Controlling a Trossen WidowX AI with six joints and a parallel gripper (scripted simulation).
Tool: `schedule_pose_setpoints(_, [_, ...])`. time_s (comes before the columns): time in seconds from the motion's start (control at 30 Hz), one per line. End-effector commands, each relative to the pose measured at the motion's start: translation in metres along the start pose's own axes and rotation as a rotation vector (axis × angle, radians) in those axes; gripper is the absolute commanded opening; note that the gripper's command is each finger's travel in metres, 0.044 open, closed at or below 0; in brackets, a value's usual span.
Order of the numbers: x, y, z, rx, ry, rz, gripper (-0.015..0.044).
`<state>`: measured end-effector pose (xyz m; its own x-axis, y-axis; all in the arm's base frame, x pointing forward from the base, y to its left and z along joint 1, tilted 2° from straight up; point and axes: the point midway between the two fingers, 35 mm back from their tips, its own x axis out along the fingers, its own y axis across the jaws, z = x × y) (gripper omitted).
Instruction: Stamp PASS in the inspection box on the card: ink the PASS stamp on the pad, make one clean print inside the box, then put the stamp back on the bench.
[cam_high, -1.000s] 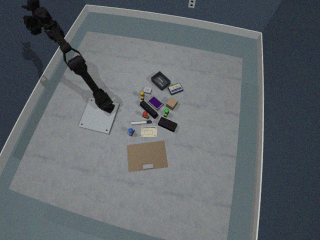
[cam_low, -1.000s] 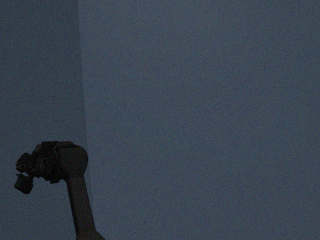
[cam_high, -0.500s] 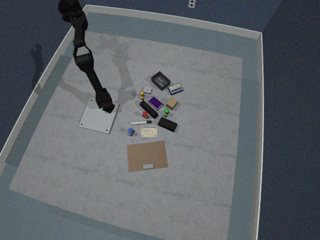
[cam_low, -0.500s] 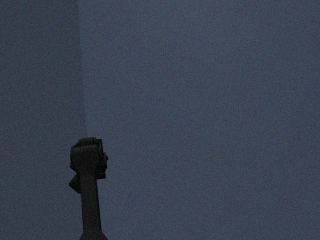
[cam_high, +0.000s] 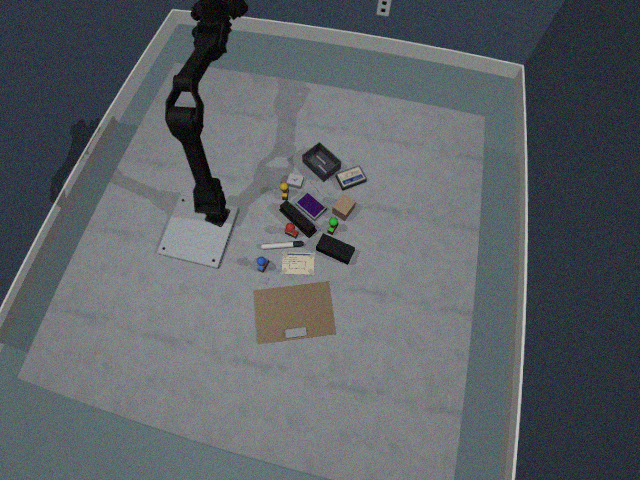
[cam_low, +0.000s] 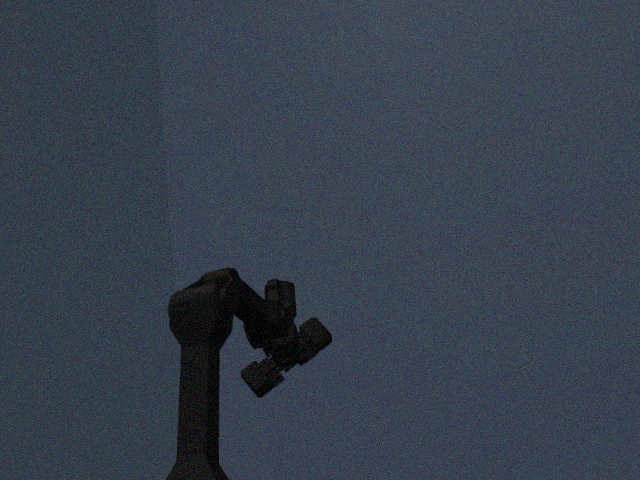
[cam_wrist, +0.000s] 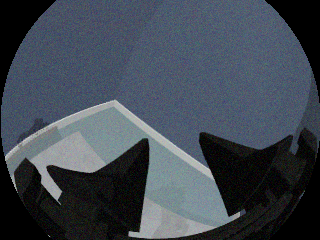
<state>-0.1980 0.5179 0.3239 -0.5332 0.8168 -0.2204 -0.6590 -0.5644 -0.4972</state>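
Note:
The cream card (cam_high: 298, 263) lies flat on the bench, in front of the cluster of small things. The purple ink pad (cam_high: 310, 205) lies behind it. Four knobbed stamps stand around them: green (cam_high: 332, 223), red (cam_high: 290, 228), yellow (cam_high: 283, 188) and blue (cam_high: 262, 263). I cannot read which one says PASS. My gripper (cam_low: 286, 356) (cam_wrist: 174, 140) is raised high above the arm's base, far from all of them. Its fingers stand half apart with nothing between them. In the wrist view only a corner of the bench, its wall and the dark background show past the fingertips.
A black tray (cam_high: 321, 161), a blue-and-white box (cam_high: 351, 176), a cardboard cube (cam_high: 343, 207), two black blocks (cam_high: 297, 218) (cam_high: 334, 248), a marker (cam_high: 281, 244) and a brown board (cam_high: 294, 311) lie near the card. The arm's base plate (cam_high: 196, 237) is to the left. A white wall (cam_high: 521, 206) rims the bench.

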Motion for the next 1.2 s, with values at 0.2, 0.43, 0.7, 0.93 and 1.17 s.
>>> schedule_pose_setpoints(0.2, [-0.051, -0.09, -0.126, 0.297, 0.323, -0.169, 0.0222])
schedule_pose_setpoints(0.43, [-0.12, -0.139, -0.219, 0.539, 0.555, -0.321, 0.0222])
schedule_pose_setpoints(0.7, [-0.226, -0.165, -0.304, 0.779, 0.786, -0.524, 0.0222])
schedule_pose_setpoints(0.93, [-0.3, -0.16, -0.349, 1.023, 0.902, -0.644, 0.0222])
schedule_pose_setpoints(1.17, [-0.403, -0.139, -0.395, 1.335, 1.057, -0.822, 0.0222])
